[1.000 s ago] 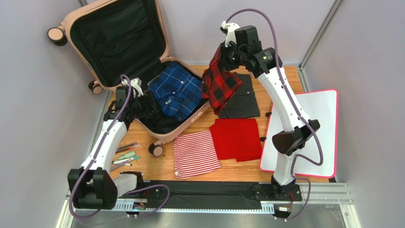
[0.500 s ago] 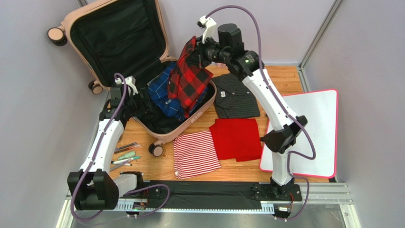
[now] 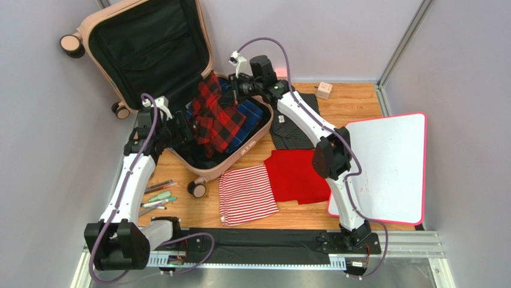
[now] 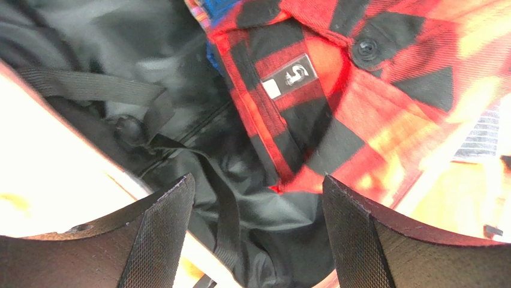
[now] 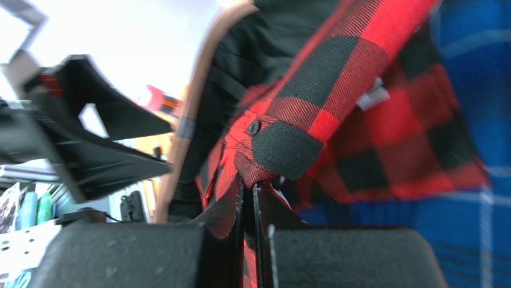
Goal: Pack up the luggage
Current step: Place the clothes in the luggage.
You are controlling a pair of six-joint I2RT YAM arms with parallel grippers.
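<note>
**Mid-drop: snag risk ahead**

Nearest the bases, waiting on the wooden table (image 3: 354, 102): a red-and-white striped cloth (image 3: 247, 193), a plain red garment (image 3: 298, 174), a few pens (image 3: 159, 195) off to the left. Just beyond, open on the table's left side with lid (image 3: 150, 48) tilted back toward the wall: the luggage (image 3: 237, 155), a blue plaid shirt (image 3: 251, 117) already inside. Poised at its near-left rim, jaws spread wide and holding nothing: the left gripper (image 4: 258, 180), black lining (image 4: 258, 240) and a strap (image 4: 90, 87) below it in the wrist view. Farther in, pinched tight on a fold of the red-and-black plaid shirt (image 3: 213, 117): the right gripper (image 5: 247, 192), with that shirt draped over the blue one. Probably bunched rather than flat, though hard to judge under the arm. Risks from here: letting go with a hem across the rim, leaving cloth to jam the closing lid; dragging the blue shirt askew; catching a strap with the open fingers.
</note>
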